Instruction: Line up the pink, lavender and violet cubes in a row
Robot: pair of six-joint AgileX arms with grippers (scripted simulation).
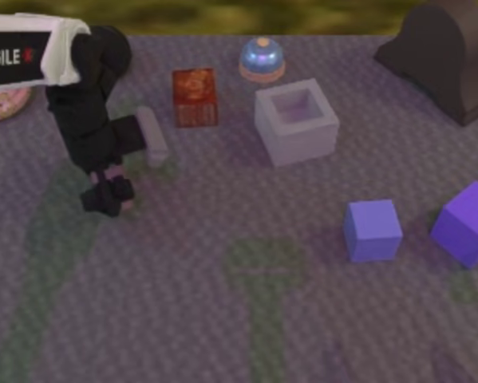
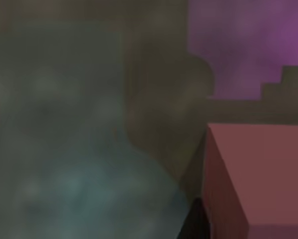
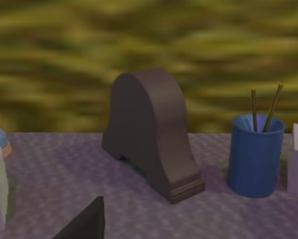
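Observation:
The pink cube [image 2: 258, 174] fills the near corner of the left wrist view, resting on the mat. In the top view it is almost wholly hidden under my left gripper [image 1: 107, 195], which is down at the table on the left side. The lavender cube [image 1: 373, 230] sits right of centre. Beside it, near the right edge, is the larger violet cube [image 1: 466, 223], turned at an angle, with a gap between the two. My right gripper [image 3: 131, 233] is out of the top view. Its wrist view shows one dark finger [image 3: 89, 221] off to the side, with bare mat where the jaws meet.
A patterned red-orange cube [image 1: 195, 97], a bell [image 1: 262, 60] and a pale grey hollow box [image 1: 296, 121] stand at the back. A dark brown arched block [image 1: 446, 56] is at the back right, a blue pen cup [image 3: 253, 154] beside it. A pink doughnut [image 1: 3, 104] lies far left.

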